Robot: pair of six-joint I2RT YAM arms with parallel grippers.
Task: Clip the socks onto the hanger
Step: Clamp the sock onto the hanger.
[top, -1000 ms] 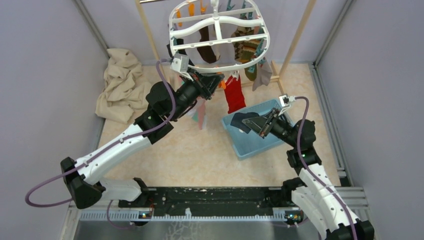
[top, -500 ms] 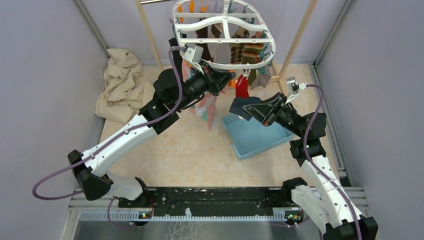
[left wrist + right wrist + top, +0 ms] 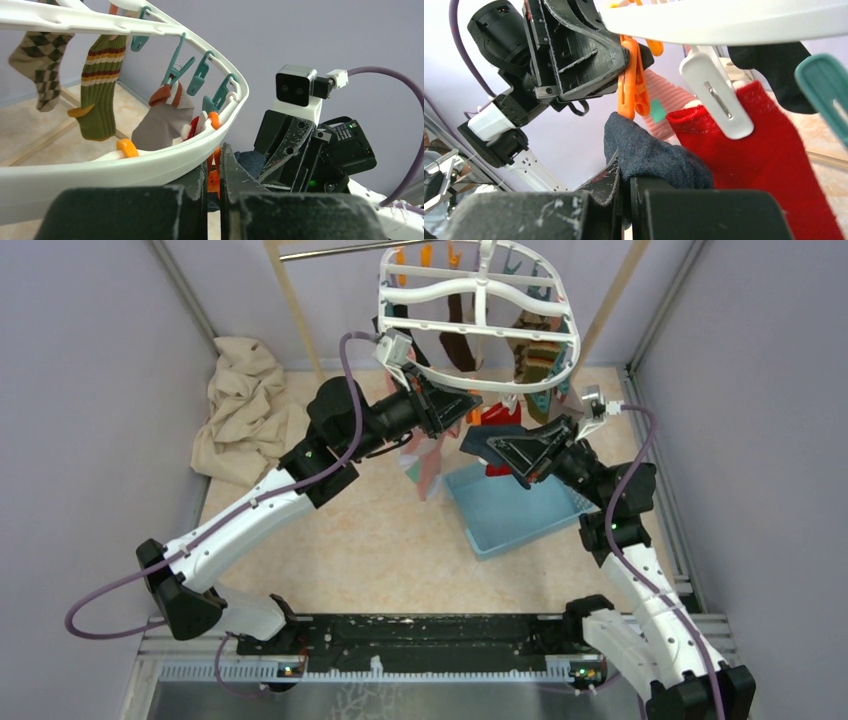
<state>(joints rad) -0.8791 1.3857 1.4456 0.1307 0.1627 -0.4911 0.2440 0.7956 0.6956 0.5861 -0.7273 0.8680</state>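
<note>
The white oval hanger [image 3: 480,332] hangs at the top centre, with socks and pegs under its rim [image 3: 125,165]. My left gripper [image 3: 458,410] is shut on an orange peg [image 3: 215,175] at the rim's near edge; the peg also shows in the right wrist view [image 3: 634,80]. My right gripper [image 3: 503,452] is shut on the navy sock [image 3: 654,155] and holds its end just below that orange peg. The red sock [image 3: 764,155] hangs beside it from a white peg [image 3: 716,97]. In the top view the red sock [image 3: 492,416] is mostly hidden behind the grippers.
A blue tray [image 3: 520,512] lies on the floor under the right gripper. A beige cloth heap [image 3: 245,410] lies at the back left. The wooden rack's poles [image 3: 295,310] flank the hanger. Brown argyle [image 3: 42,65], striped green [image 3: 100,85] and pink patterned [image 3: 430,465] socks hang from the hanger.
The right arm rose and the left moved slightly right. The hanger swung right with the left gripper. The right gripper lifted the navy sock from over the tray up to the hanger's rim.
</note>
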